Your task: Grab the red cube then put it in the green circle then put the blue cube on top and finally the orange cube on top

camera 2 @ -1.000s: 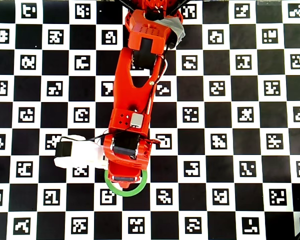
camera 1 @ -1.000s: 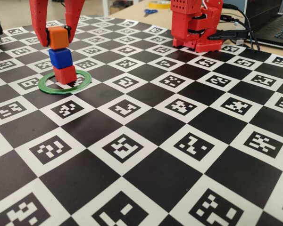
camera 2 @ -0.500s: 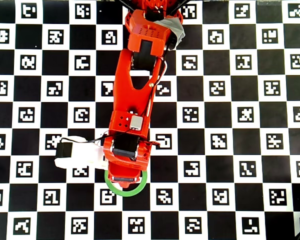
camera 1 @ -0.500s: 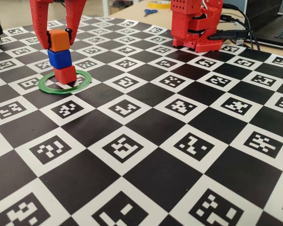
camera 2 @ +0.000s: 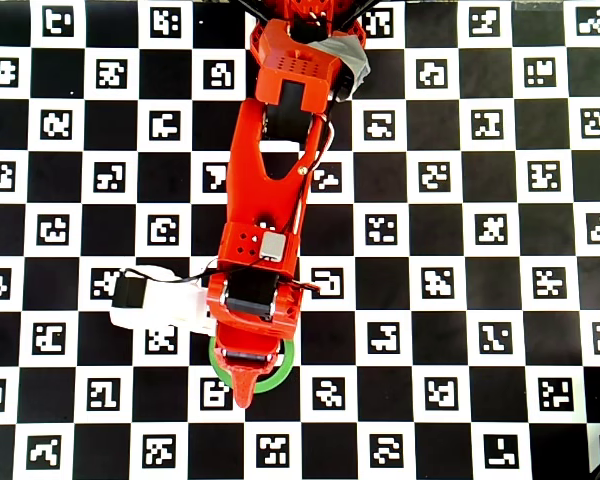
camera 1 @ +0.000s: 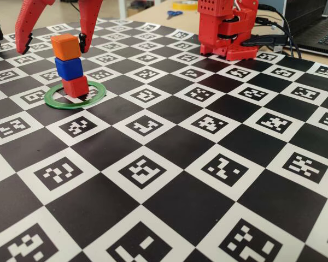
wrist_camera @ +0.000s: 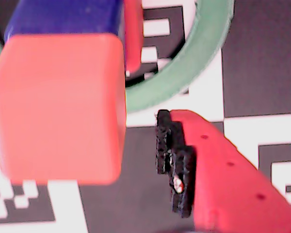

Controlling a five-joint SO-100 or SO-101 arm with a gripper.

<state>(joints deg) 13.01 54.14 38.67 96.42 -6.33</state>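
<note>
I had the jaws spread wide and gripping nothing, the gripper (camera 1: 54,39) straddling the orange cube (camera 1: 65,46) with clear air only on the left side in the fixed view. That cube sat on the blue cube (camera 1: 69,68), which sat on the red cube (camera 1: 75,86) inside the green circle (camera 1: 95,96), near its middle. The three were not squarely lined up; the tower leaned a little off plumb, each block shifted from the one below.

I judged these to be light, hard, glossy plastic blocks with rounded edges, so slippery and easily nudged. Had I needed to retake the top one, I would have pinched it across two flat opposite faces at mid-height, not the corners.

In the wrist view the orange cube (wrist_camera: 58,104) filled the left side, with one black-padded fingertip (wrist_camera: 172,162) standing apart to its right. Room beside the tower was thin; room above looked free. The checkered bench (camera 1: 208,180) was open on the near side, the arm's base (camera 1: 227,30) well apart at the back, so I reckoned straight up was the safest way out
</note>
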